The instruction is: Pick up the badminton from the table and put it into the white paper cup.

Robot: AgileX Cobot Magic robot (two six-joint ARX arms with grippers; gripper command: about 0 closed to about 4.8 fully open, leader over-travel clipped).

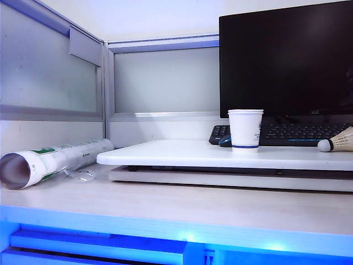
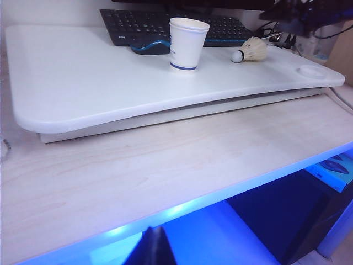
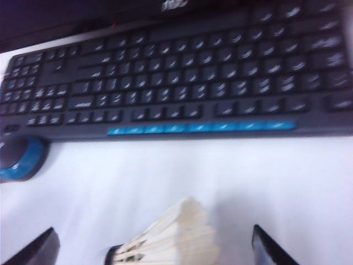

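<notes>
Right hand (image 3: pixel 154 248) open over badminton (image 3: pixel 176 237).

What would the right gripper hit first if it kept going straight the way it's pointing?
Probably the badminton: it lies on the table between the right gripper's open fingers. Past it come bare table and the keyboard. Depth is unclear in this blurred view.

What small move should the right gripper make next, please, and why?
Probably lower the right gripper a little further around the badminton. Its fingers stand open on either side of the feathers, which lie on the table, and nothing is gripped yet. The cup stands apart, waiting.
</notes>
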